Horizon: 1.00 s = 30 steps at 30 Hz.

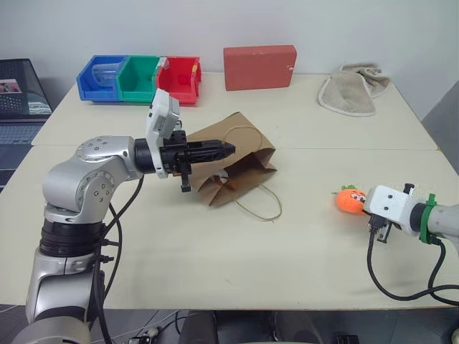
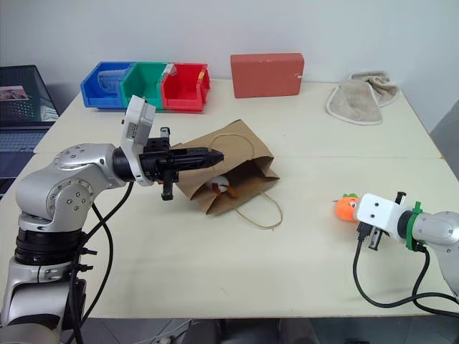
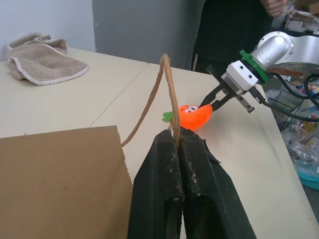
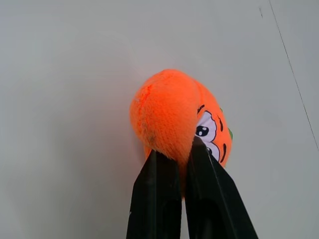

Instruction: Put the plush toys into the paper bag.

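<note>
The brown paper bag (image 1: 244,159) lies on its side at mid-table, its mouth toward me. My left gripper (image 1: 226,149) is level over it, shut on the bag's upper loop handle (image 3: 155,92) at the rim. Something white with an orange spot (image 2: 220,186) shows inside the mouth; it looks like the egg plush. The second handle (image 1: 259,206) trails on the table. At the right, the orange carrot plush (image 1: 349,200) rests on the table. My right gripper (image 4: 182,149) is shut on its end, its black fingers (image 3: 213,98) pinching the fabric.
At the back stand blue, green and red bins (image 1: 140,77), a red rectangular box (image 1: 259,67) and a beige towel (image 1: 351,92). A laptop (image 1: 18,107) sits off the table's left. A person in dark clothes (image 3: 234,30) stands beyond the right edge.
</note>
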Each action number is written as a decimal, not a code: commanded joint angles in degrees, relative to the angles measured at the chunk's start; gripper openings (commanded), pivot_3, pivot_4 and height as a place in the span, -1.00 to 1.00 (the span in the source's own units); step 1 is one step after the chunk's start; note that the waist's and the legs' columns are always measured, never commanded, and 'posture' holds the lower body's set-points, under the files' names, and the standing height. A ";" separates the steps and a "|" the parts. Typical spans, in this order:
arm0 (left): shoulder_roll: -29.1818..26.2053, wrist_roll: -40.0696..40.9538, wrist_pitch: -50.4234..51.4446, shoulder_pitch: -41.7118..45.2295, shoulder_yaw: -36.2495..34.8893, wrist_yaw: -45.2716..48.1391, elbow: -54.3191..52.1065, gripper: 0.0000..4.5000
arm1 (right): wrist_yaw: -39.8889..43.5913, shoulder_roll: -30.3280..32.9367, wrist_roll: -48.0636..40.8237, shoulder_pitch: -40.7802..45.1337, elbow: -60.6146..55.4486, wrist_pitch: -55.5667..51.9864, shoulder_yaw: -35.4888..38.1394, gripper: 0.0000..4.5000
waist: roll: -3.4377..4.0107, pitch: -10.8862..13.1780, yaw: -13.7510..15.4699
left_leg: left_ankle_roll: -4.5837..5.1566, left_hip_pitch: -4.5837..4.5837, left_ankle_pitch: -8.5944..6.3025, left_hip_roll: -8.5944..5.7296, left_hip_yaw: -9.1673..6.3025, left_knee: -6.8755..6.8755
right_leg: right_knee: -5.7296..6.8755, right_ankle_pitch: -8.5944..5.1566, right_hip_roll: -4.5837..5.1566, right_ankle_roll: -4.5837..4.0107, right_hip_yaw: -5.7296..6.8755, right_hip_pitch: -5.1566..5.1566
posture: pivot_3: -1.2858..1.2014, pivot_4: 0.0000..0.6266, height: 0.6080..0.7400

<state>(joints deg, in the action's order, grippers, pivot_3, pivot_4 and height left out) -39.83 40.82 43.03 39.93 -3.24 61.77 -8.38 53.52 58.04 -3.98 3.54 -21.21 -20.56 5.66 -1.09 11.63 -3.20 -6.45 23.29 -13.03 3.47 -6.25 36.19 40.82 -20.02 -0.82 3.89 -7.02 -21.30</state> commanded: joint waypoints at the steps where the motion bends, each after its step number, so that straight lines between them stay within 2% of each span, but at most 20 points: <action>1: -0.71 1.64 0.22 1.92 -2.36 0.07 -0.19 -1.00 | 3.67 -0.88 -10.35 4.34 -10.21 -6.48 0.96 -0.99 | 0.01 0.00 -0.01 | 0.00 0.00 0.00 0.00 -0.02 -0.01 | 0.01 0.00 0.00 0.00 0.02 0.00 | 0.03 -0.52 1.00; 4: -1.05 1.35 0.05 2.22 -2.01 0.77 0.28 -1.00 | 3.89 -2.32 -15.24 9.12 -15.29 -11.71 -2.17 -0.99 | 0.00 0.00 0.02 | 0.00 0.00 0.00 0.00 -0.03 0.00 | 0.00 0.00 0.00 0.00 0.03 0.02 | 0.03 -0.52 1.00; 7: -1.27 1.79 0.44 3.05 -1.94 1.39 0.68 -1.00 | 1.25 -6.89 -16.29 16.13 -15.99 -14.08 -6.98 -0.99 | -0.01 0.00 0.03 | 0.00 -0.04 0.00 0.01 -0.07 0.02 | 0.00 0.00 0.00 0.00 0.08 0.06 | 0.03 -0.52 1.00; 14: -0.96 3.25 1.82 5.07 -2.54 1.91 1.36 -1.00 | -6.28 -19.18 -7.20 29.00 -4.79 -11.44 -19.35 -0.99 | -0.02 0.01 -0.03 | -0.01 -0.03 0.00 0.01 -0.08 0.00 | 0.01 0.00 0.00 0.00 0.10 0.00 | 0.03 -0.52 1.00; 25: -1.27 4.11 2.85 5.79 -2.88 1.84 1.18 -1.00 | -14.74 -32.32 6.07 37.98 13.01 -3.76 -27.57 -0.99 | -0.01 0.01 -0.13 | -0.20 0.12 0.11 0.03 -0.12 -0.04 | 0.05 0.00 0.01 -0.01 0.15 -0.18 | 0.03 -0.52 1.00; 30: -1.08 4.47 2.99 5.95 -3.09 1.24 1.42 -1.00 | -17.48 -36.25 9.52 38.99 14.79 -4.37 -28.11 -0.35 | -0.01 0.01 -0.11 | -0.21 0.12 0.12 0.03 -0.12 -0.05 | 0.07 0.00 0.01 -0.01 0.15 -0.20 | 0.03 -0.52 1.00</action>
<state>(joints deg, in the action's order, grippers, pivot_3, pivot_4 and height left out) -40.59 44.16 46.04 44.45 -4.54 63.11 -6.11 37.45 22.27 4.35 41.63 -5.78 -25.56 -23.25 -1.10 11.63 -3.31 -6.66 23.41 -12.92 3.50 -6.39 36.13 40.88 -20.02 -0.81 3.88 -6.85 -21.49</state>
